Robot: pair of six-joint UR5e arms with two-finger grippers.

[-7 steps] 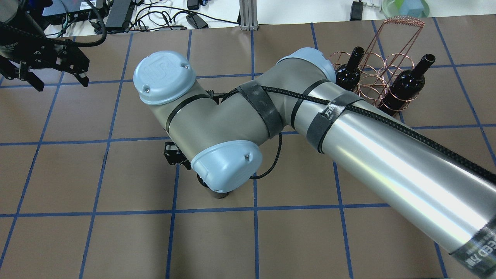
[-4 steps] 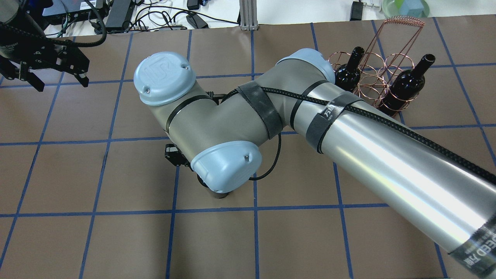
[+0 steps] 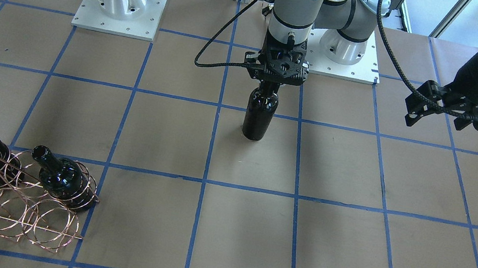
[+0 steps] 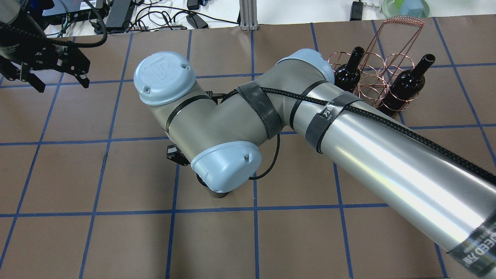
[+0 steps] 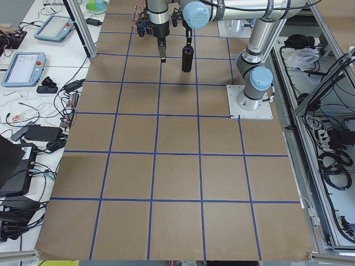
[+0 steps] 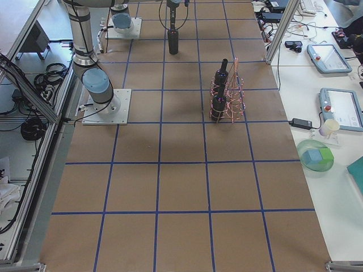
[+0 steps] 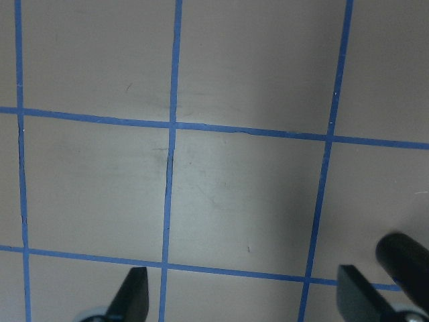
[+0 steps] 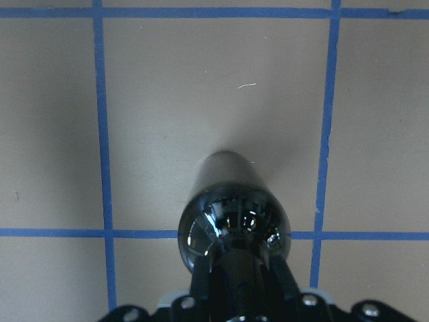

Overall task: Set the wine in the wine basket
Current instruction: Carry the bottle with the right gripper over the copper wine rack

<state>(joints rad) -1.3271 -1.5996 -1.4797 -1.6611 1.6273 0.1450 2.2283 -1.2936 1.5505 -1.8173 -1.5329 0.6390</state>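
Note:
My right gripper (image 3: 271,88) is shut on the neck of a near-black wine bottle (image 3: 258,118) that hangs upright at the table's middle, its base at or just above the paper. The right wrist view looks down on the bottle (image 8: 234,221) between the fingers (image 8: 283,282). In the overhead view my right arm hides it. The copper wire wine basket (image 3: 8,207) stands at the far right of the table (image 4: 372,83), with two more bottles (image 4: 347,73) (image 4: 407,87) in its rings. My left gripper (image 4: 61,82) is open and empty, high above the table's left side.
The brown paper table (image 3: 346,249) carries a blue tape grid. Cables and electronics (image 4: 155,15) lie beyond its far edge. The arm bases (image 3: 120,2) stand on white plates at the robot's side. A green bowl (image 6: 316,158) sits on the side bench.
The right wrist has shifted very slightly over the middle of the table. The left gripper has barely drifted and stays open.

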